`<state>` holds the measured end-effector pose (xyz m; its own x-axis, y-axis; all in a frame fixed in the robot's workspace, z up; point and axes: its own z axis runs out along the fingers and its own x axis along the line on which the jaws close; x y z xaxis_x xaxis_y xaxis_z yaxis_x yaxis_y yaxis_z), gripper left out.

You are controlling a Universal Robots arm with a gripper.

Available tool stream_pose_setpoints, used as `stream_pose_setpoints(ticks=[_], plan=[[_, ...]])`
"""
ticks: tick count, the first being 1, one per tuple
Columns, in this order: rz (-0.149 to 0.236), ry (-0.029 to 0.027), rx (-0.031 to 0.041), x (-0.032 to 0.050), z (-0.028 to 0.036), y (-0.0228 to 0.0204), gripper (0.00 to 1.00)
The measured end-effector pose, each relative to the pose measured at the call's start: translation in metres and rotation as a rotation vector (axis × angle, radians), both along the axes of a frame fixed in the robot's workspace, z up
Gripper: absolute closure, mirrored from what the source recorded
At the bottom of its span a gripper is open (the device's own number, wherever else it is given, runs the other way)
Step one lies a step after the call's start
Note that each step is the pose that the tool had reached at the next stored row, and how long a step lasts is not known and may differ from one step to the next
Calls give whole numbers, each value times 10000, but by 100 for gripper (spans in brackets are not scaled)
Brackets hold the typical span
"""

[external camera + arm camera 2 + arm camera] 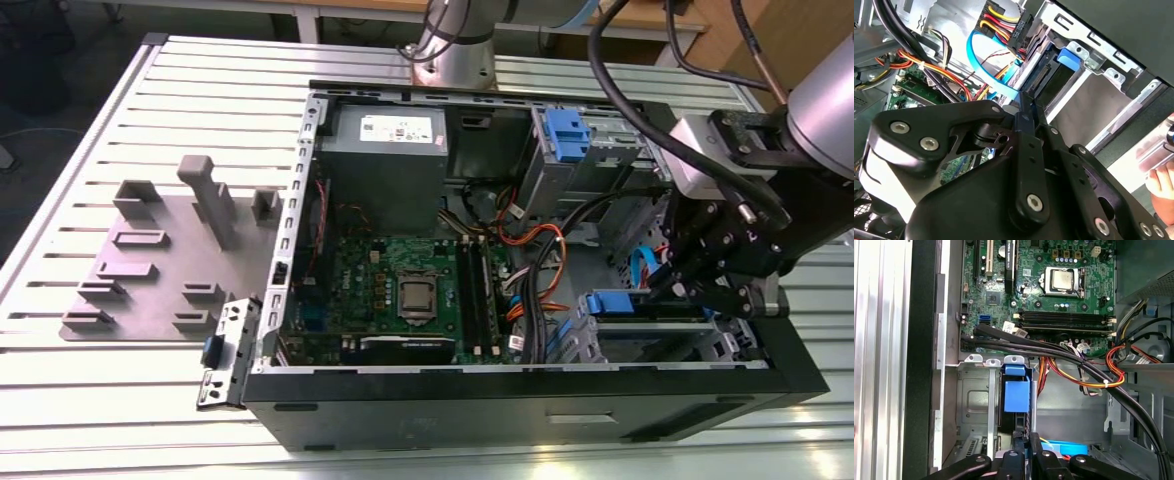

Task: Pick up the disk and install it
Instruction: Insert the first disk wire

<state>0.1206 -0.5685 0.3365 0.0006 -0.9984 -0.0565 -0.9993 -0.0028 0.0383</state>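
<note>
The gripper (707, 285), fingers closed on the thin edge of the disk (1016, 396), still holds it in its bay (974, 405), so I judge the install step nearly done, needing only careful alignment.

The open black metal computer case (534, 395) lies on its side on the slatted silver aluminium table (107, 380). Inside it, the green motherboard (400, 290) occupies the middle, with the grey box-shaped power supply (384, 165) behind it, toward the arm's base. On the exterior view's right of the board sit the grey metal drive bays (654, 335), and the blue-framed disk (623, 303) stands in one of them; the black gripper (707, 285) holds that disk by its edge. On the exterior view's left of the case, a flat grey fixture plate with upright blocks (167, 255) rests on the table
</note>
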Motion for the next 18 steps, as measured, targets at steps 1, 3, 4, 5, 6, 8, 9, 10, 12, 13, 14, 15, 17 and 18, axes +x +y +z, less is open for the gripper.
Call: stream_pose_setpoints(ticks=[1,3,4,5,6,8,9,10,12,13,14,15,17,18], plan=[[-1,0,1,-2,0,0,84],[0,0,1,-3,-3,-1,84],[1,0,2,-3,-7,-1,84],[0,0,3,-3,-13,-2,84],[0,0,2,-3,-19,-3,84],[0,0,0,-3,-28,-4,84],[0,0,0,-3,-33,-5,84],[0,0,0,-3,-38,-5,84],[0,0,-2,-3,-38,-5,84],[0,0,-2,-3,-39,-5,84],[0,0,0,-3,-40,-5,84],[0,0,0,-3,-41,-5,84],[0,0,1,-3,-51,-5,84],[0,0,-1,-3,-52,-5,84]])
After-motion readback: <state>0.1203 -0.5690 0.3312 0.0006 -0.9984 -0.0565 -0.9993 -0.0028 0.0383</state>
